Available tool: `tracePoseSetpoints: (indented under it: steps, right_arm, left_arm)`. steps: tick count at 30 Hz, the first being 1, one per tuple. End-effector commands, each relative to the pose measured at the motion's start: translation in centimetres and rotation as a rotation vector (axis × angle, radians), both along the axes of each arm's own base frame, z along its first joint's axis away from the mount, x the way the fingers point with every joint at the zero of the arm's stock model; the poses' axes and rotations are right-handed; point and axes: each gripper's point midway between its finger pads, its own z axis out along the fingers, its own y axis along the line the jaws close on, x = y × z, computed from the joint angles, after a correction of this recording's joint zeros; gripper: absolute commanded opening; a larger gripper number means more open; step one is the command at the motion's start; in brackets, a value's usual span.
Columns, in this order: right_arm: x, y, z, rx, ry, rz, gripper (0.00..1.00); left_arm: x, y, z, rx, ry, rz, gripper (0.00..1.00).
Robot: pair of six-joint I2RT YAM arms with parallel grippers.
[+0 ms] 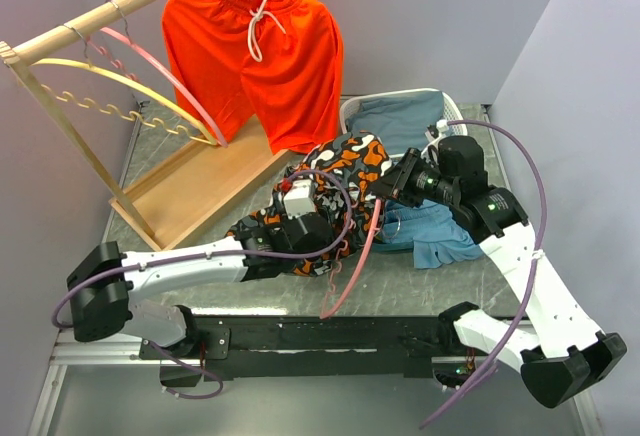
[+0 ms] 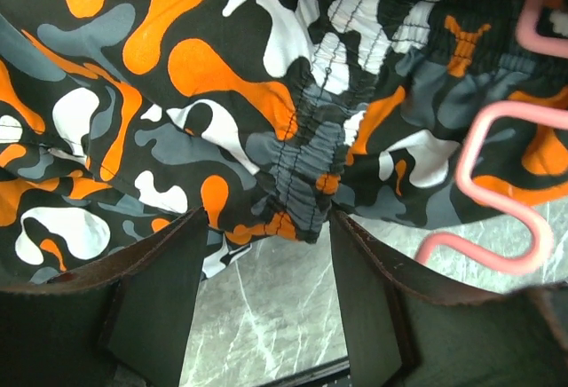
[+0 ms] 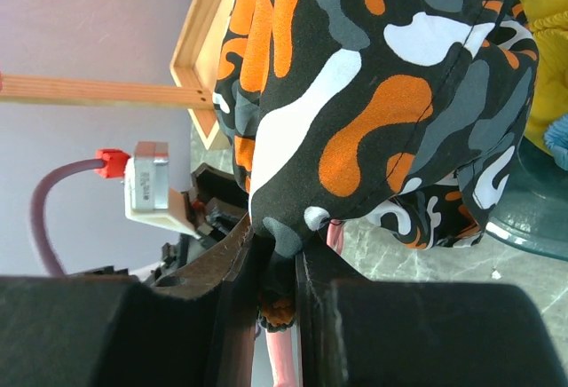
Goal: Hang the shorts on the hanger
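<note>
The camouflage shorts point(image 1: 345, 161) hang bunched over the middle of the table, lifted at their right end. My right gripper point(image 1: 388, 188) is shut on a fold of the shorts point(image 3: 373, 94), and the fabric is pinched between its fingers point(image 3: 280, 245). The pink hanger point(image 1: 352, 261) slants down from the shorts to the table's near edge; its bar point(image 3: 286, 365) shows just behind the right fingers. My left gripper point(image 2: 266, 227) is open under the elastic waistband point(image 2: 311, 165), which dips to its fingertips. The hanger's wavy notches point(image 2: 497, 201) lie to the right.
A wooden rack point(image 1: 130, 1) at the back left carries plain orange shorts point(image 1: 255, 56), a yellow hanger point(image 1: 100, 76) and another pink hanger point(image 1: 165, 71). A white basket point(image 1: 452, 108) with blue cloth stands at the back right. More blue cloth point(image 1: 440, 241) lies under the right arm.
</note>
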Motion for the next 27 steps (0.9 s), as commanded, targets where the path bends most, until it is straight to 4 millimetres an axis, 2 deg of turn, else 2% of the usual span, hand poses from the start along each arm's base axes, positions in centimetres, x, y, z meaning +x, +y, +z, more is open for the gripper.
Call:
tracePoseSetpoints:
  steps: [1,5,9,11,16,21,22,25,27]
  right_arm:
    - [-0.1,0.1,3.1,0.065,-0.085,-0.005,0.0]
    - [-0.2,-0.1,3.1,0.069,-0.084,-0.017,0.0]
    - [-0.2,-0.2,3.0,0.067,-0.083,-0.023,0.0]
    - [-0.3,-0.3,3.2,0.07,-0.09,-0.027,0.0]
    - [-0.3,-0.4,3.0,0.064,-0.088,-0.034,0.0]
    - [-0.3,-0.3,3.1,0.072,-0.086,-0.03,0.0]
    - [-0.3,-0.3,3.2,0.073,-0.088,-0.03,0.0]
    - [-0.3,-0.5,3.3,0.064,-0.09,-0.04,0.0]
    - [-0.2,-0.7,3.6,0.07,-0.092,-0.055,0.0]
  left_arm:
    - [1.4,-0.8,0.5,-0.045,-0.039,0.067,0.61]
    - [2.1,-1.1,1.4,-0.11,-0.08,0.104,0.6]
    - [2.7,-0.6,1.4,-0.119,-0.1,0.147,0.61]
    - [2.7,-1.1,1.9,-0.147,-0.118,0.127,0.61]
    - [2.2,-0.8,1.1,-0.164,-0.115,0.109,0.64]
    - [2.9,-0.2,0.1,-0.115,-0.114,0.167,0.63]
    - [3.0,-0.1,-0.3,-0.11,-0.109,0.187,0.62]
    - [3.3,1.3,-0.4,-0.109,-0.125,0.255,0.51]
    - [3.2,2.5,-0.8,-0.1,-0.129,0.29,0.34]
